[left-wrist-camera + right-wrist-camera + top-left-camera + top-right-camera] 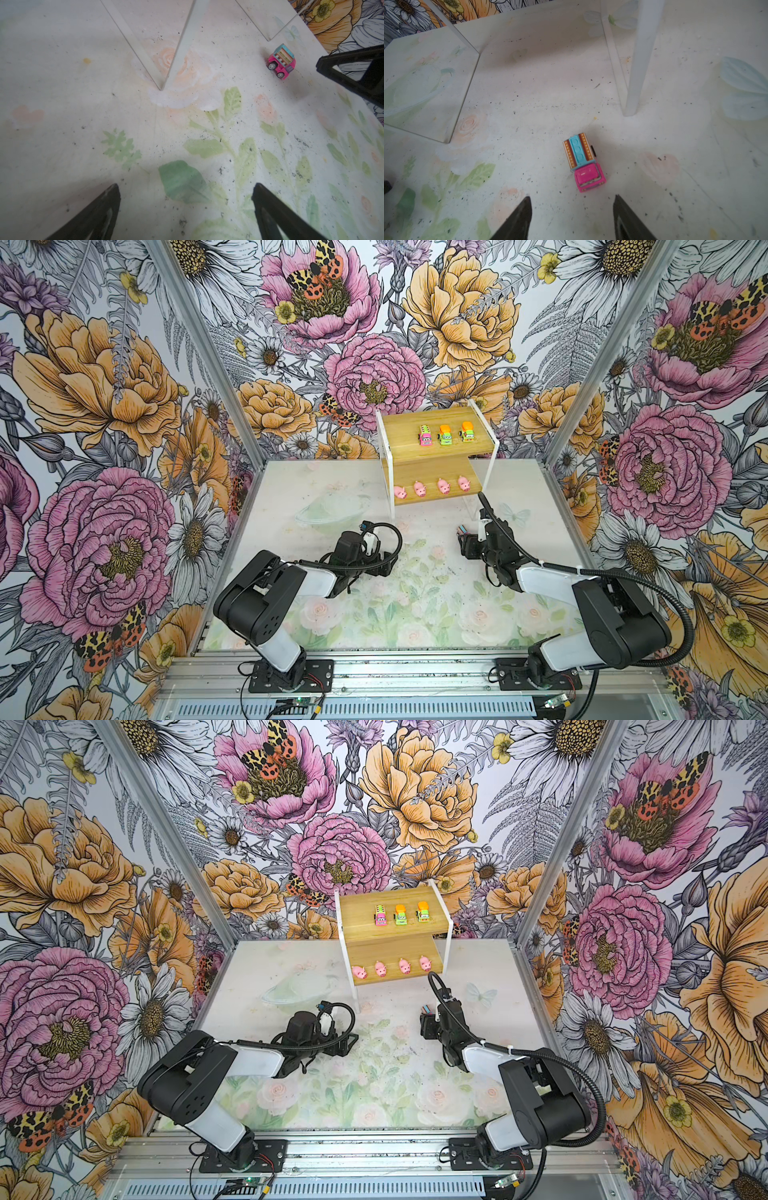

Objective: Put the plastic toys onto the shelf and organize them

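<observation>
Only one pink truck [583, 164] stands near the shelf [399, 435].

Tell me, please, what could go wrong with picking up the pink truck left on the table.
The pink truck sits skewed ahead of the open right gripper, so closing fingers may roll it away on its wheels. A shelf leg stands close by, and setting it down could knock the three trucks on top.
</observation>
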Tool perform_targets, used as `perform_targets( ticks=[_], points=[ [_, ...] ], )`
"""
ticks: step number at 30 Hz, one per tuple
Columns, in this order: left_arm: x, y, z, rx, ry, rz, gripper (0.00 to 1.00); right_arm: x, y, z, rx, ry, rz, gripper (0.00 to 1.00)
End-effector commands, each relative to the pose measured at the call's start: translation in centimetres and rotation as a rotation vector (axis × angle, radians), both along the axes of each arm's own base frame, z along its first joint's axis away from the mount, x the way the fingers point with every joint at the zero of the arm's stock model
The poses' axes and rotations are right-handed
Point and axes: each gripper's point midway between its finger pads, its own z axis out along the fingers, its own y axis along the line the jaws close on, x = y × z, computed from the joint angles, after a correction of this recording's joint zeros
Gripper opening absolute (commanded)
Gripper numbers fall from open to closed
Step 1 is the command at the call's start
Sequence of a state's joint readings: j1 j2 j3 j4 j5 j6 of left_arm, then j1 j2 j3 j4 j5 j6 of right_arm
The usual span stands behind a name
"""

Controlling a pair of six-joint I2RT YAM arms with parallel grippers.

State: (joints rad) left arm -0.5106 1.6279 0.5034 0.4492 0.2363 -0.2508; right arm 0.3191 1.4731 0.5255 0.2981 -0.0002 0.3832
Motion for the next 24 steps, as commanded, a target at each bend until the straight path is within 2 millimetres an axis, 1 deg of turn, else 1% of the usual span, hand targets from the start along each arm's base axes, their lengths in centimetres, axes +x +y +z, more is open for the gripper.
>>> perform_targets(
  ticks=[1,12,16,18,22,24],
  points=[
    [0.0,-0.2,-0.2,0.017,-0.001,-0.011,0.99,1.5,0.7,0.8,0.026,-0.044,0.017,0.62],
    [-0.1,0.0,-0.2,0.021,0.0,-0.006,0.99,2.6,0.3,-1.2,0.038,-0.031,-0.044,0.61],
    [-0.1,0.1,-0.2,0.021,0.002,-0.003,0.99,2.9,0.4,-1.2,0.041,-0.03,-0.051,0.59],
    [-0.2,0.0,-0.2,0.02,0.003,-0.004,0.99,3.0,0.3,-1.5,0.039,-0.021,-0.06,0.55],
    [-0.2,-0.1,-0.1,0.017,0.001,-0.004,0.99,3.1,0.4,-2.1,0.042,-0.002,-0.065,0.43],
    [-0.2,-0.1,0.0,0.016,-0.001,-0.006,0.99,3.1,0.5,-2.5,0.041,0.009,-0.064,0.39]
  ],
)
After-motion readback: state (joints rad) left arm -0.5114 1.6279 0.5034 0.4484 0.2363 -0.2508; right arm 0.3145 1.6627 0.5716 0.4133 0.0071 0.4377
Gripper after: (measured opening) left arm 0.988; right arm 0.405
